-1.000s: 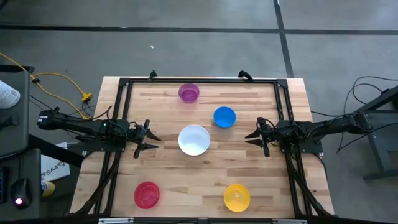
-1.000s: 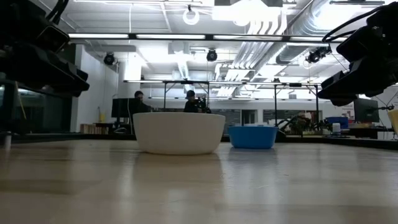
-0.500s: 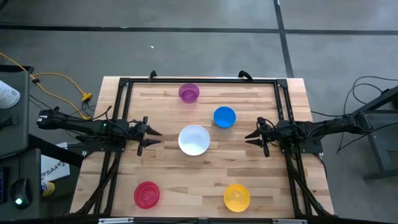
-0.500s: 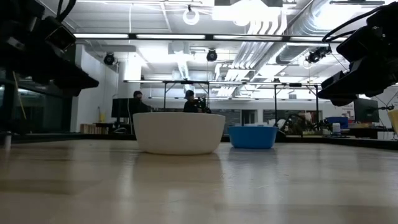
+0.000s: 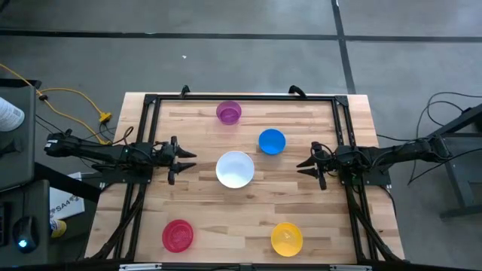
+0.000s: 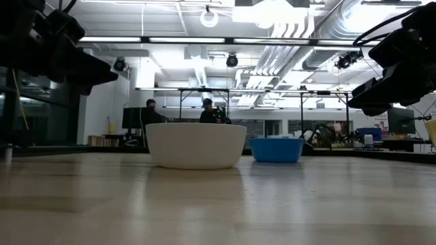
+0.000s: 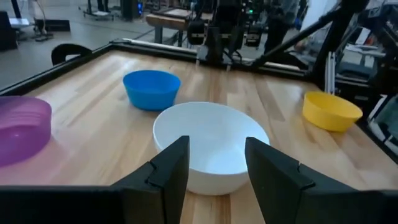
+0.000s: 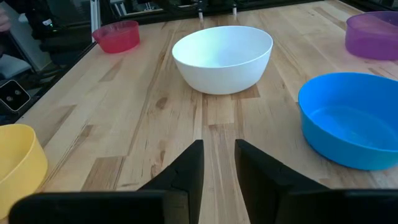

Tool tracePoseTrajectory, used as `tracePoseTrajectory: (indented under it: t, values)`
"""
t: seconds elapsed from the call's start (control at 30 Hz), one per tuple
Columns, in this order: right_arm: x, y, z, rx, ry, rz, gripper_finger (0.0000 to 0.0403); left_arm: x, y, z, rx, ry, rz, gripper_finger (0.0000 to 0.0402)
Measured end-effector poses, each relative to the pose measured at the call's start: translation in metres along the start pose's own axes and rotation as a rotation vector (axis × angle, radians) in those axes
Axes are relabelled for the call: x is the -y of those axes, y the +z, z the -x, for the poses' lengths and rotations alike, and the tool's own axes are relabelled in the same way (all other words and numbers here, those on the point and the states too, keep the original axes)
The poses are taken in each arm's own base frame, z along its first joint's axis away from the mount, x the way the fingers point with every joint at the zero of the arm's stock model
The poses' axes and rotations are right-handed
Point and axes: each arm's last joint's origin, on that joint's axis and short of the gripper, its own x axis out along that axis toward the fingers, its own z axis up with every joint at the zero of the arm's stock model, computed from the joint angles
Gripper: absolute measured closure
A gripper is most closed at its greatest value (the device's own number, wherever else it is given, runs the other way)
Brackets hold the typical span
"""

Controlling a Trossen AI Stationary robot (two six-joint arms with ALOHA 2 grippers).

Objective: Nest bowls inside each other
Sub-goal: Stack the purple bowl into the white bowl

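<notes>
Five bowls stand upright on their bases on the wooden table: purple (image 5: 228,112) at the far side, blue (image 5: 272,141) right of centre, white (image 5: 235,168) in the middle, red-pink (image 5: 178,235) near left and yellow (image 5: 286,238) near right. My left gripper (image 5: 183,160) hovers open left of the white bowl (image 7: 211,146), pointing level at it, with nothing between its fingers. My right gripper (image 5: 304,165) hovers right of the white bowl (image 8: 224,56) and near the blue one (image 8: 351,118). It is tipped slightly down and open by a narrow gap, holding nothing.
A black frame rail (image 5: 241,98) runs round the table's far and side edges, and both arm bases sit on it. Bare wood lies between the bowls. In the room beyond the table, people sit at desks (image 6: 208,109).
My left gripper has risen a little, tipped up to level and rolled about its own axis, staying open. The bowls have kept their places.
</notes>
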Motion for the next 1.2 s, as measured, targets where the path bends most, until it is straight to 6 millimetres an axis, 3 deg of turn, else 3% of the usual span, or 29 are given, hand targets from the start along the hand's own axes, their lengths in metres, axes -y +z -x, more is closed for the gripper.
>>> tracePoseTrajectory:
  t: [0.17, 0.33, 0.57, 0.87, 1.2]
  values:
    - [0.0, 0.0, 0.0, 0.0, 0.0, 0.0, 0.0319, -0.001, 0.022, 0.002, -0.015, 0.04, -0.025, 0.0245]
    - [0.0, 0.0, 0.0, 0.0, 0.0, 0.0, 0.0319, -0.003, 0.048, -0.001, -0.146, 0.118, -0.063, 0.0245]
    - [0.0, 0.0, 0.0, 0.0, 0.0, 0.0, 0.0319, -0.006, 0.081, -0.037, -0.288, 0.081, -0.112, 0.0245]
    - [0.0, 0.0, 0.0, 0.0, 0.0, 0.0, 0.0319, -0.029, 0.1, -0.093, -0.424, 0.155, -0.117, 0.0245]
    - [0.0, 0.0, 0.0, 0.0, 0.0, 0.0, 0.0319, -0.051, 0.101, -0.113, -0.536, 0.206, -0.065, 0.0245]
